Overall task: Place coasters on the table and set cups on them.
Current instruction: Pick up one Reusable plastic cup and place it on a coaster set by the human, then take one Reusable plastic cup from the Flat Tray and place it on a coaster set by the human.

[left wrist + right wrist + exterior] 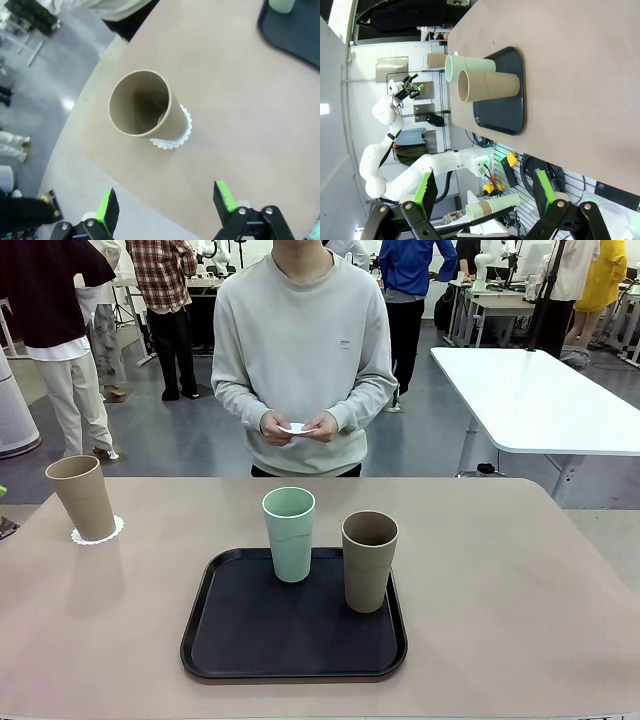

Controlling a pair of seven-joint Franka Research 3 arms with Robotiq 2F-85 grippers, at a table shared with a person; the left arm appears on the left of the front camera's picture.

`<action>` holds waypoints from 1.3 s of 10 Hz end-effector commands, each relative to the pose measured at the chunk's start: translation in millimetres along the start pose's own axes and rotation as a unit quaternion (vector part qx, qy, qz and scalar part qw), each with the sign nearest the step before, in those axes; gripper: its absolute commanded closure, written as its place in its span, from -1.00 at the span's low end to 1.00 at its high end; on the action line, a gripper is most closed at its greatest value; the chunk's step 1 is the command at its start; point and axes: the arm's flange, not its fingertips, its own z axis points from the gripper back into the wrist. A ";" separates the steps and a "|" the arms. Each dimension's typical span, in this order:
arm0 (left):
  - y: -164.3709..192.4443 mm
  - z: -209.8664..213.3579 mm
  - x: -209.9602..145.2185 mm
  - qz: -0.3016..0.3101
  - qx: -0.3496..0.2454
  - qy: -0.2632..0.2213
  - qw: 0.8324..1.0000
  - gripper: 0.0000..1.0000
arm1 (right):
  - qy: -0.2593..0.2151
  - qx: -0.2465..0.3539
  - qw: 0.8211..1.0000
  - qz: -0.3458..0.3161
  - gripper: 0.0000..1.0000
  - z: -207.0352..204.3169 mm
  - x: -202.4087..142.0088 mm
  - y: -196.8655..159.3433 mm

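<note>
1. Across the front view, the table [520, 580] carries a black tray [250, 640] at 6 o'clock. The mint cup [289, 535] and the near tan cup [369, 560] stand upright on the tray's far half. At 9 o'clock the far tan cup [82, 498] stands on a coaster [98, 533]. At 12 o'clock a person's hands [275, 427] hold a second coaster [297, 428].
2. Left wrist view: the left tool [166, 196] is spread at 6 o'clock, pinching nothing. The far tan cup sits on its coaster toward 11 o'clock, apart from the fingers.
3. Right wrist view: the right tool [484, 182] is spread and empty at 6 o'clock. The tray with both cups lies toward 12 o'clock, well apart.
</note>
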 end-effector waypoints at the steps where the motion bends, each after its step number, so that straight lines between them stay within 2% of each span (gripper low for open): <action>1: -19.2 28.2 28.0 0.004 0.004 0.077 0.997 -1.00 | -0.001 0.009 1.000 0.004 -1.00 0.6 0.7 -0.1; 3: -50.7 32.0 41.2 0.007 0.012 0.102 0.995 -1.00 | -0.001 0.009 1.000 0.004 -1.00 0.6 0.7 -0.1; 5: -47.0 28.1 46.1 0.030 0.003 0.097 0.995 -1.00 | -0.001 0.009 1.000 0.004 -1.00 0.6 0.7 -0.1; 6: -38.0 33.7 42.4 0.009 0.025 0.101 0.995 -1.00 | -0.001 0.009 1.000 0.004 -1.00 0.6 0.7 -0.1; 13: -38.0 33.7 42.4 0.009 0.025 0.101 0.995 -1.00 | -0.001 0.009 1.000 0.004 -1.00 0.6 0.7 -0.1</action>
